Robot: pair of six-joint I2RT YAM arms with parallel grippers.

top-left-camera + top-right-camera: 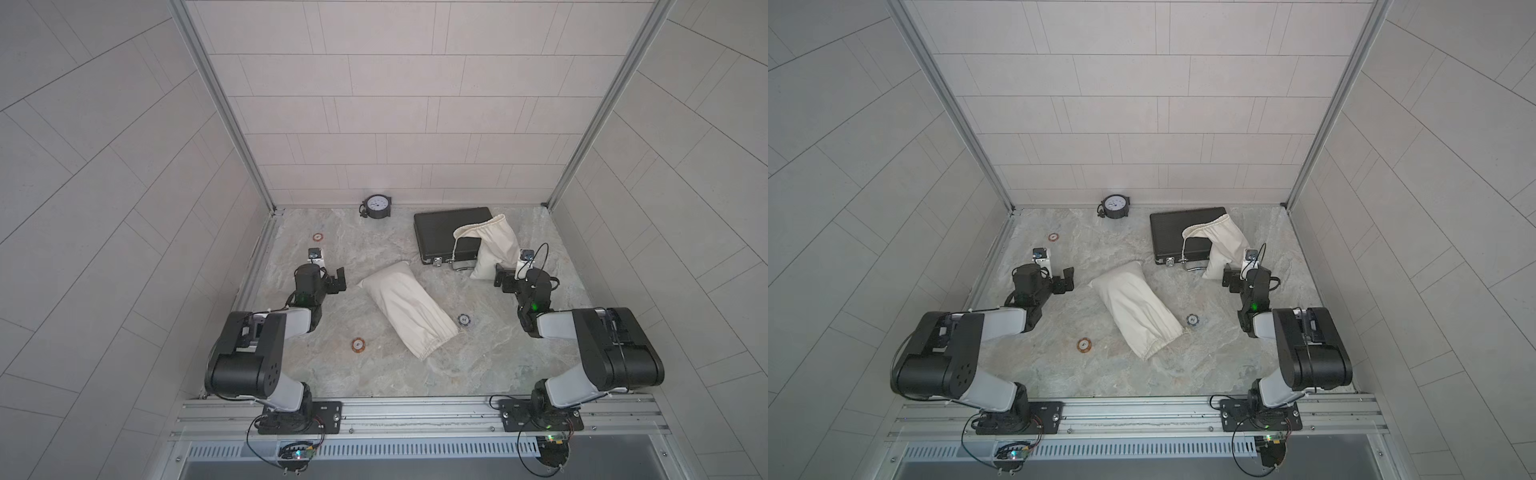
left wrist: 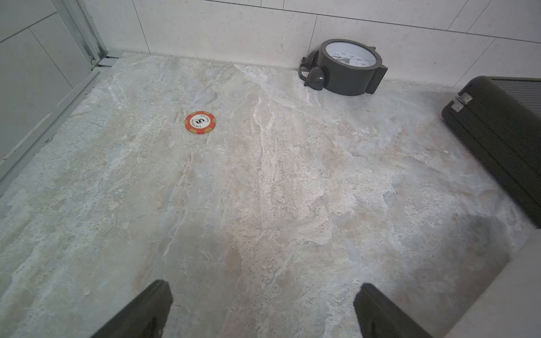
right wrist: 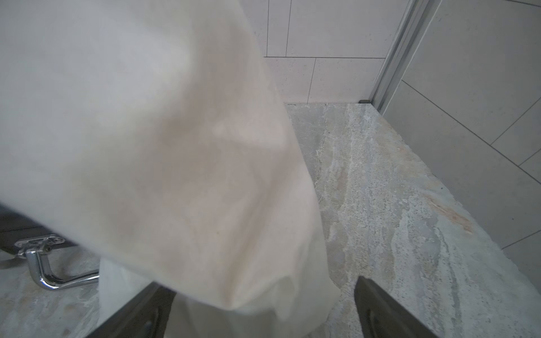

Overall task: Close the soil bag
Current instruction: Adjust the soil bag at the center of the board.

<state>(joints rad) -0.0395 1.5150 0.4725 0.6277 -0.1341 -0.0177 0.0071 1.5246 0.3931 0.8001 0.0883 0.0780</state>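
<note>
A cream cloth soil bag [image 1: 494,245] [image 1: 1225,241] leans on a black case at the back right. Its mouth [image 1: 473,230] gapes and a drawstring hangs from it. No soil shows. My right gripper [image 1: 500,279] [image 1: 1230,280] stands open at the bag's lower end. In the right wrist view the cloth [image 3: 146,146] fills the gap of the right gripper [image 3: 260,310]; I cannot tell if it touches the fingers. My left gripper [image 1: 338,280] [image 1: 1068,279] [image 2: 263,310] is open over bare table at the left, holding nothing.
A second cream bag [image 1: 409,307] [image 1: 1138,309] lies flat mid-table, its gathered end toward the front. The black case [image 1: 440,232] [image 2: 497,140] has a chrome handle [image 3: 44,272]. A clock [image 1: 377,205] [image 2: 348,67] stands at the back wall. Three chips [image 1: 318,237] [image 1: 358,345] [image 1: 464,320] lie about.
</note>
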